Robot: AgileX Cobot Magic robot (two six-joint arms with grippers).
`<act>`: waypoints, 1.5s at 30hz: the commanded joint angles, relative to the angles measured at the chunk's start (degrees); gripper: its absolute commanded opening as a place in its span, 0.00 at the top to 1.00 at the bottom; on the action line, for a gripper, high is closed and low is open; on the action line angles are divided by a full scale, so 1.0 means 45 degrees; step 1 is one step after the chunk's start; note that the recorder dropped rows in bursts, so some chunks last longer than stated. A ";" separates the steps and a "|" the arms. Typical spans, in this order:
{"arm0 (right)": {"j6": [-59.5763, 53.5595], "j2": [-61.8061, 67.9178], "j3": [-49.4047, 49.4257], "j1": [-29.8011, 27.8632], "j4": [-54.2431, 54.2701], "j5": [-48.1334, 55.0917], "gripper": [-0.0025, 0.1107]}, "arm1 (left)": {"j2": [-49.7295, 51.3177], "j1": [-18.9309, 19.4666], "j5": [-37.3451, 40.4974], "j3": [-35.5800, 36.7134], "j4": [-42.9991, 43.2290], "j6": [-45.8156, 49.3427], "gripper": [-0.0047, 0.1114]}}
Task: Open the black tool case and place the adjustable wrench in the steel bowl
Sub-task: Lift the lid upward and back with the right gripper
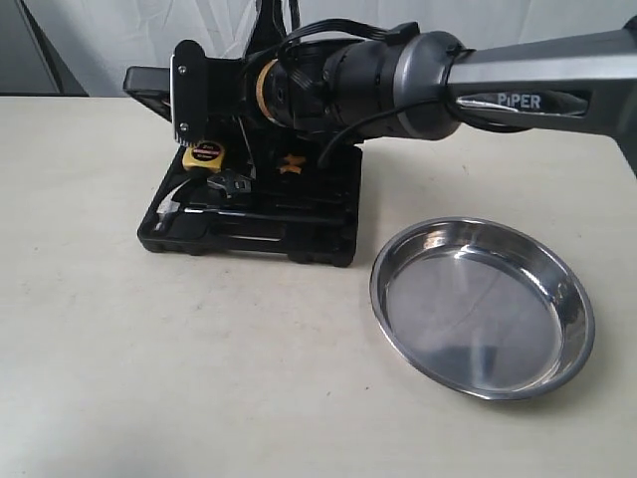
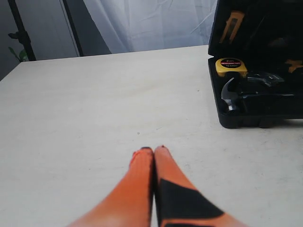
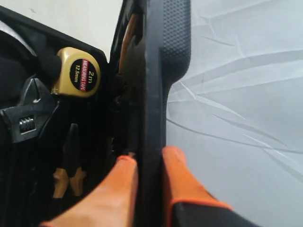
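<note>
The black tool case (image 1: pixel 299 224) lies open at the table's back middle, its lid (image 3: pixel 156 80) standing upright. My right gripper (image 3: pixel 150 155) is shut on the lid's edge, one orange finger on each side. The adjustable wrench (image 1: pixel 231 183) with its silver jaw head rests in its slot, also seen as the wrench (image 3: pixel 28 116) (image 2: pixel 265 78). The steel bowl (image 1: pixel 483 307) sits empty to the right of the case. My left gripper (image 2: pixel 152 150) is shut on nothing, well above bare table left of the case (image 2: pixel 258 113); it does not show in the exterior view.
In the case lie a yellow tape measure (image 1: pixel 204 155), a hammer (image 2: pixel 232 92) and orange-handled pliers (image 3: pixel 66 175). The right arm (image 1: pixel 418 85) reaches across above the case. A white cloth backdrop (image 2: pixel 147 23) hangs behind the table.
</note>
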 commanded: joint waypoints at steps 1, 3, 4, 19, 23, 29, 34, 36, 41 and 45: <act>0.0330 -0.0022 0.0046 0.0087 -0.0724 0.0598 0.99 | -0.0033 0.0050 -0.0074 -0.0036 -0.0038 -0.0015 0.96; 0.0330 -0.0022 0.0046 0.0259 -0.0846 0.0802 0.99 | -0.0033 0.0050 -0.0074 -0.0036 -0.0038 -0.0015 0.96; 0.0330 -0.0022 0.0046 0.0388 -0.0913 0.0949 0.99 | -0.0033 0.0050 -0.0074 -0.0036 -0.0038 -0.0015 0.96; 0.3099 -0.0022 0.0046 0.1606 -0.3735 0.2956 0.99 | -0.0033 0.0050 -0.0074 -0.0036 -0.0038 -0.0015 0.96; 0.3127 -0.0022 0.0046 0.1688 -0.3648 0.2925 0.99 | -0.0033 0.0050 -0.0074 -0.0036 -0.0038 -0.0015 0.96; 0.3420 -0.0045 0.0046 0.1899 -0.4267 0.3169 0.99 | -0.0033 0.0050 -0.0074 -0.0036 -0.0038 -0.0015 0.96; 0.5313 -0.0045 0.0046 0.1899 -0.5969 0.3603 0.99 | -0.0033 0.0050 -0.0074 -0.0036 -0.0038 -0.0015 0.96; 0.6046 -0.0045 0.0046 0.1871 -0.6274 0.3862 0.99 | -0.0033 0.0050 -0.0074 -0.0036 -0.0038 -0.0015 0.96; 0.6397 -0.0014 0.0046 0.1843 -0.6274 0.4084 0.99 | -0.0033 0.0050 -0.0074 -0.0036 -0.0038 -0.0015 0.96; 0.6397 -0.0019 0.0046 0.1843 -0.6274 0.4165 0.99 | -0.0033 0.0050 -0.0074 -0.0036 -0.0038 -0.0015 0.96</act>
